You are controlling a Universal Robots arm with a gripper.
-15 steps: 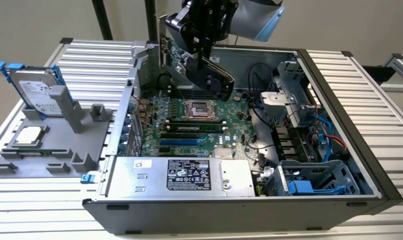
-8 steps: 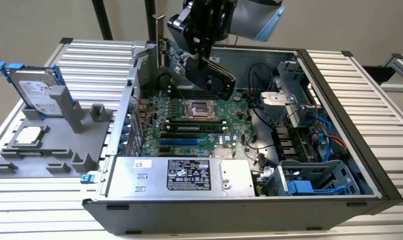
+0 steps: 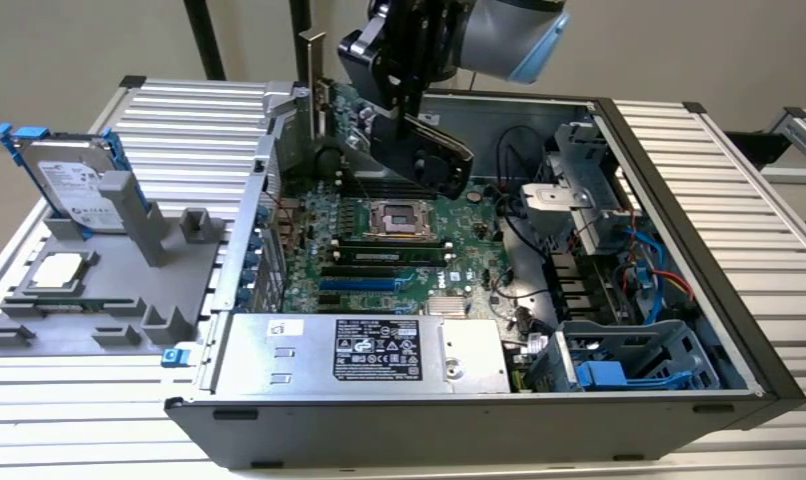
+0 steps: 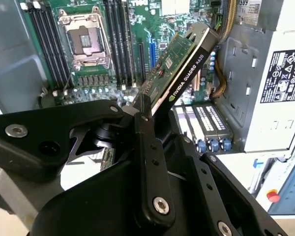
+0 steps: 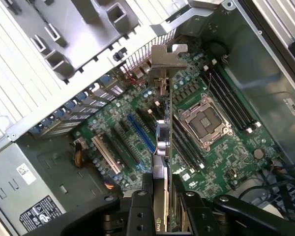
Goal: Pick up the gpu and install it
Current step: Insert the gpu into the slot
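Seen from the exterior view, the open computer case [image 3: 670,190] lies on its side on a ribbed metal table [image 3: 83,420]. Against the case's nearest wall sits the power supply [image 3: 376,350], silver with a white label. Behind it, the green motherboard [image 3: 376,265] covers the case floor. The empty processor socket [image 3: 403,218] is near the middle of the case, with memory slots [image 3: 390,255] just beside it.

Above the far part of the case floor hangs the gpu [image 3: 437,160]. It is tilted, with its black shroud facing the exterior camera. The second wrist view shows its green board face [image 4: 174,59] slanting over the motherboard. In the first wrist view the card is edge-on, and its silver bracket [image 5: 164,64] reaches toward the case's slotted rear wall. It is not seated in a slot, and I cannot tell whether its lower edge touches the board.

The gripper [image 3: 406,115] comes down from above the case. Its black fingers [image 4: 147,147] are clamped on either face of the gpu at the card's upper edge.

Outside the case, on the exterior view's left, a gray holder [image 3: 96,310] stands on the table. It carries an upright hard drive [image 3: 70,185] with blue rails.
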